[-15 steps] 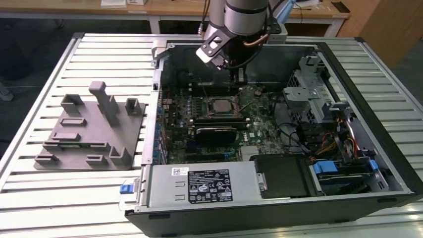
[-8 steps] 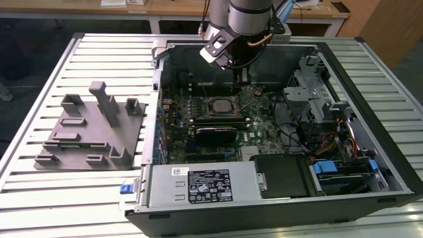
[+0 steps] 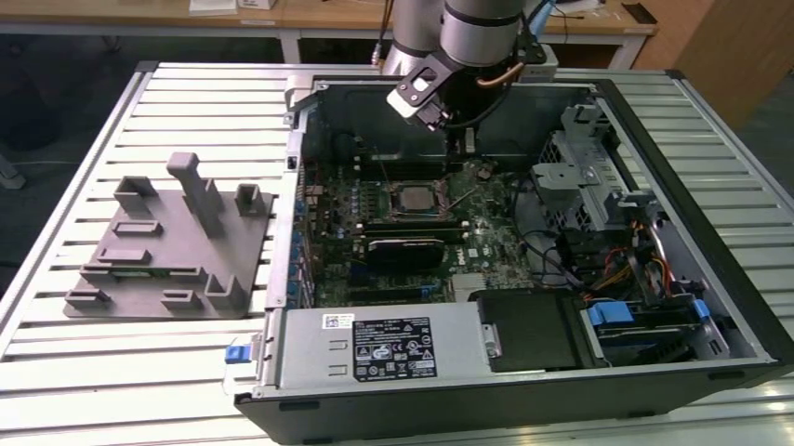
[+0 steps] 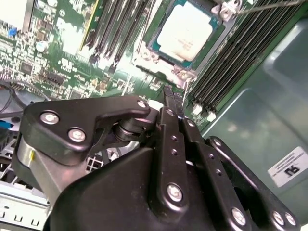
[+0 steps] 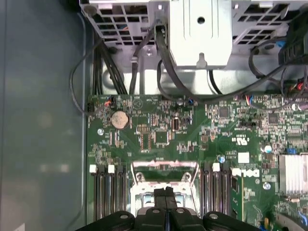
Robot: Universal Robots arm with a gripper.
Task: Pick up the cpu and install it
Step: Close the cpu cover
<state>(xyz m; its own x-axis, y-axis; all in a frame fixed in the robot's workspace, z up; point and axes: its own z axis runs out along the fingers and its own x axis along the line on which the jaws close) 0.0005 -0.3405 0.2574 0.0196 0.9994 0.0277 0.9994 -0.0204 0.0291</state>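
On the slatted table [image 3: 186,102] you've got the open computer case [image 3: 496,409], with the grey fixture plate [image 3: 162,251] just beside it on the exterior view's left. Down inside, the green motherboard [image 3: 496,243] faces up, and there's the cpu [image 4: 185,34], lying flat in its socket frame [image 4: 159,60], silver top up, beside the memory slots [image 4: 240,57]. In the second wrist view your hand [image 4: 172,96] hangs over the board just beside the socket, fingers pressed together with nothing between them. The tips are clear of the board. It looks to me like the chip is down and you're at the seating stage, so keep any touch light and straight down. Don't drag sideways, because a skewed chip could foul the contacts, and mind the thin wire lever [image 4: 269,6] at the corner. The chip is all but square, so it has no real long axis; its edges run square with the frame and in line with the memory slots, and it reads level, not tipped
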